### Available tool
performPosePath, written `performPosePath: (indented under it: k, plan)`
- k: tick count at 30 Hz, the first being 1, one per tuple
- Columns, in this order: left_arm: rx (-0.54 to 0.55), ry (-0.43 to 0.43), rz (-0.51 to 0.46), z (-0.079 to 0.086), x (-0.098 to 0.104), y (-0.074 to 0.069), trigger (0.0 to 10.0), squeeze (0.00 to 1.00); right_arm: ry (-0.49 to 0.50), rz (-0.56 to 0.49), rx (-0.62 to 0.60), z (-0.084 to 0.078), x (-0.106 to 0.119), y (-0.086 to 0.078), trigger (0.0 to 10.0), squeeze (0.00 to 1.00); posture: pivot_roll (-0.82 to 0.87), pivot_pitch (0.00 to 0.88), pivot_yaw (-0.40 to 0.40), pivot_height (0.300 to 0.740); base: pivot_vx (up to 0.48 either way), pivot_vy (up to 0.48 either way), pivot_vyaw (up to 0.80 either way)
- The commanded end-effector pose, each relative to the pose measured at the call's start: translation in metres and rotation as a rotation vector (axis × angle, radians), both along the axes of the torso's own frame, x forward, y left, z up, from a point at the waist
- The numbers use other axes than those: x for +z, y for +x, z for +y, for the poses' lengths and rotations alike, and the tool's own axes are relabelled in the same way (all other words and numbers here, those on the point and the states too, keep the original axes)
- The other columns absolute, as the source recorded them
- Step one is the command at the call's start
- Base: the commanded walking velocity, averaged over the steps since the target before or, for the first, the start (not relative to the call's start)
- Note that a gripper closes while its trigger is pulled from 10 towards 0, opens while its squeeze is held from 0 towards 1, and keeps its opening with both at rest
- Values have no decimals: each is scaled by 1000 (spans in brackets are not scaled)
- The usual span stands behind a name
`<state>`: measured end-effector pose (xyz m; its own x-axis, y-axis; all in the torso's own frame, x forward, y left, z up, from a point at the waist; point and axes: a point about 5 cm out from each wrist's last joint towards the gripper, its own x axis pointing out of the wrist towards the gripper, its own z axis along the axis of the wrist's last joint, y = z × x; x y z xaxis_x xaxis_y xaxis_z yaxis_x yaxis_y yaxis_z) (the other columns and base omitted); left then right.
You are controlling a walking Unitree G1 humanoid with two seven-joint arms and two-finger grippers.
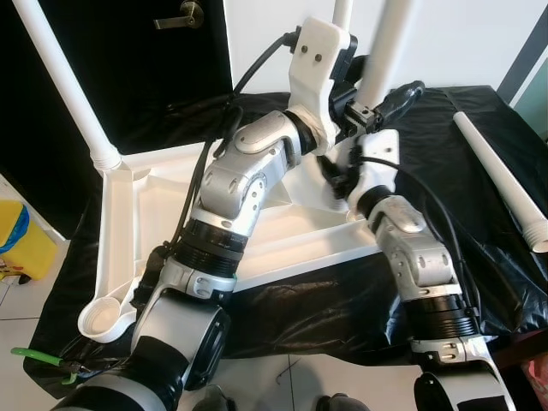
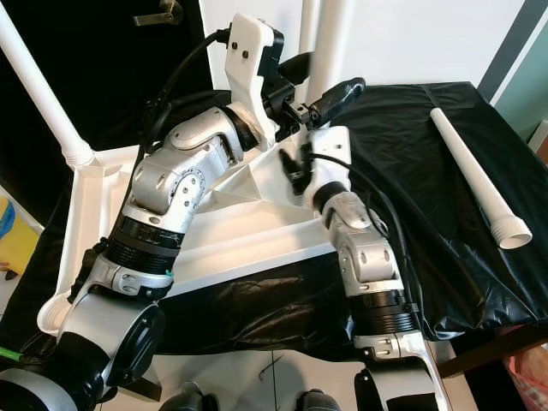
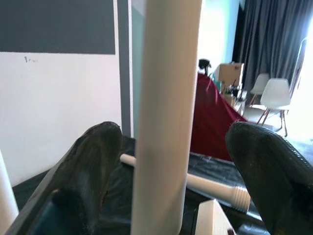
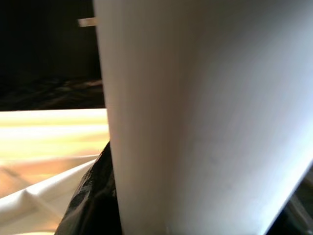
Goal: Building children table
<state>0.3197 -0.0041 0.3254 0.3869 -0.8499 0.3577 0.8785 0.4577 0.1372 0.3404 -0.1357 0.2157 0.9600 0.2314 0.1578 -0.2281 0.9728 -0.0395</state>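
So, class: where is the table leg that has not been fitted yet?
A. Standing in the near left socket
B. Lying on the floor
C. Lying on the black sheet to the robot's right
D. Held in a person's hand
C: the loose leg lies flat on the black sheet, to the right of the upturned tabletop.

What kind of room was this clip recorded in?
Probably a lived-in home or apartment room used as an assembly spot. A dark door with a lever handle stands behind the black-covered work surface, and the left wrist view shows dark curtains and white dining-style chairs farther off.
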Motion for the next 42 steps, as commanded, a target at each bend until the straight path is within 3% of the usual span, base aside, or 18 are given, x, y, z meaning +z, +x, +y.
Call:
performPosePath:
  k: [1,4,6,7,11,17,20,29,36,38,42]
  plan:
    - [101,-45,32,10,-5,6,10000,0,13,17,-44,-8,-4,0,10000,0,-78,68,21,740,0,0,0]
    - [156,-45,62,19,-18,9,10000,0,33,25,-131,-23,-6,1,10000,0,-77,89,21,740,0,0,0]
    - [156,-45,62,19,-18,9,10000,0,33,25,-131,-23,-6,1,10000,0,-77,89,21,740,0,0,0]
    - [179,-22,86,23,-30,9,10000,0,49,25,-187,-34,-7,0,10000,0,-77,99,24,740,0,0,0]
    - [184,-17,95,24,-34,9,10000,0,53,22,-205,-37,-7,0,10000,0,-77,99,24,740,0,0,0]
    - [225,120,151,26,-79,11,10000,0,64,3,-279,-53,-4,-2,10000,0,-85,110,34,740,0,0,0]
    - [223,152,166,24,-91,10,10000,0,60,0,-296,-55,-4,-2,10000,0,-86,110,36,740,0,0,0]
    - [197,380,200,2,-149,-3,10000,0,62,-5,-324,-60,-3,-2,10000,0,-89,109,39,740,0,0,0]
    - [161,426,192,-5,-162,-9,10000,0,60,-6,-326,-60,-3,-1,10000,0,-90,109,39,740,0,0,0]
    - [64,478,191,-14,-173,-22,10000,0,59,-5,-325,-59,-2,-1,10000,0,-86,110,36,740,0,0,0]
    - [-28,530,213,-28,-188,-36,10000,0,58,-4,-320,-58,-2,0,10000,0,-85,110,38,740,0,0,0]
